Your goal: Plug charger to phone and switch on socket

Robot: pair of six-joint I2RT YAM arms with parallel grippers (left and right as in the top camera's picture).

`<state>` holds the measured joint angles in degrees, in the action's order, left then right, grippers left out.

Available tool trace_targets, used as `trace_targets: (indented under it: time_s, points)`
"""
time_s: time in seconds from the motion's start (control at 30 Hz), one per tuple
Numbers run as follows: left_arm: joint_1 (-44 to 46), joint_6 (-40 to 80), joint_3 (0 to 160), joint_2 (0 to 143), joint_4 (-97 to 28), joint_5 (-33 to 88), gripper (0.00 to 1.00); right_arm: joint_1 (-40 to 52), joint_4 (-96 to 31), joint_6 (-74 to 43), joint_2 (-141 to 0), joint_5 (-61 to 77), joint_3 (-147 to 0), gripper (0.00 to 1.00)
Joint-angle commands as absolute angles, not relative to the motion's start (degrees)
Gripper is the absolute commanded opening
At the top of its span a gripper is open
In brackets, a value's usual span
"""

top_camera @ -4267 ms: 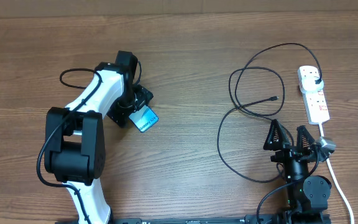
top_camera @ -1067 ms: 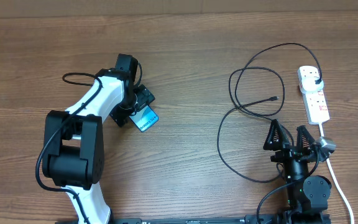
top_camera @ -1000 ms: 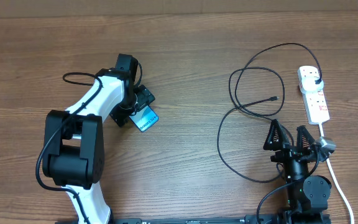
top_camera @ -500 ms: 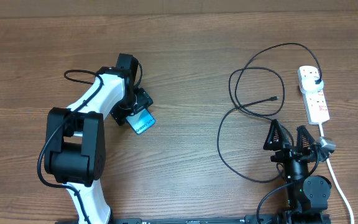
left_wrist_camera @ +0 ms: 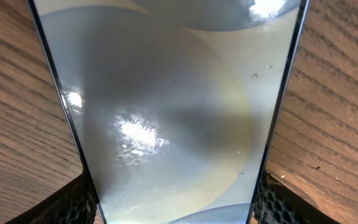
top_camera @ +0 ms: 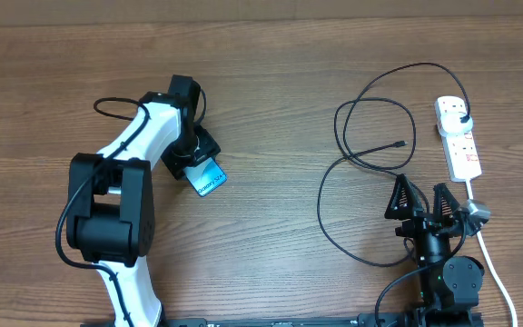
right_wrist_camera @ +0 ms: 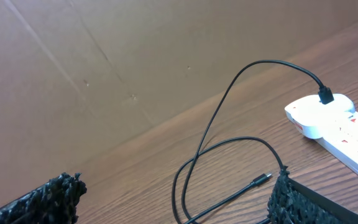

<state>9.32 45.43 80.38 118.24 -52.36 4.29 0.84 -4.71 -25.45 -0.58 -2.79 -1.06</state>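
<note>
Wooden table (top_camera: 271, 73); left jaws clamping phone (left_wrist_camera: 166, 124); right jaws wide, empty.

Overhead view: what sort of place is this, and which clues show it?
Likely a robot test bench: left arm and right arm at a wooden table, a cardboard backdrop, plus a phone, charger and socket.

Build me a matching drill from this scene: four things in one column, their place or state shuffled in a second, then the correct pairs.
Things
1. phone
2. charger tip
3. socket
4. right gripper

Places or states
A. white, farthest to the right
B. between the fingers of the left gripper
C. open, holding nothing
D. lying free on the wood, plugged into nothing

Pairs: 1-B, 2-D, 3-A, 4-C
</note>
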Motion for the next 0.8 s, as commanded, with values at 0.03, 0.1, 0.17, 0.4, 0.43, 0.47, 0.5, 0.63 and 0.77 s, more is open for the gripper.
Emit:
trace_targets:
  time_s: [0.03, 0.1, 0.17, 0.4, 0.43, 0.47, 0.5, 0.63, 0.77]
  points:
    - [9.28, 43.22, 80.07, 124.92, -55.75, 4.93, 0.55, 0.69, -4.47, -25.21, -0.16, -2.48, -0.45, 1.0]
    - [9.28, 42.48, 82.08, 124.92, -58.15, 4.95, 0.52, 0.67, -4.47, -25.19, -0.16, -2.48, -0.45, 0.99]
    - [9.3, 41.71, 84.53, 124.92, -60.97, 4.91, 0.52, 0.67, -4.47, -25.21, -0.16, -2.5, -0.43, 1.0]
    - [9.32, 41.71, 92.66, 124.92, -69.63, 4.93, 0.52, 0.67, -4.47, -25.19, -0.16, -2.48, -0.43, 1.0]
    - [9.34, 41.69, 93.54, 124.92, -70.61, 4.93, 0.51, 0.67, -4.47, -25.21, -0.16, -2.5, -0.45, 1.0]
    - [9.37, 41.67, 94.54, 124.92, -71.77, 4.93, 0.51, 0.69, -4.47, -25.19, -0.16, -2.48, -0.43, 1.0]
    - [9.39, 41.39, 95.53, 124.92, -72.86, 4.95, 0.51, 0.67, -4.47, -25.19, -0.16, -2.48, -0.43, 1.0]
    - [9.47, 40.38, 99.11, 124.92, -77.28, 5.04, 0.51, 0.67, -4.47, -25.21, -0.16, -2.48, -0.45, 1.0]
    - [9.47, 36.91, 100.49, 124.92, -79.26, 8.1, 0.51, 0.67, -4.47, -25.21, -0.16, -2.48, -0.43, 1.0]
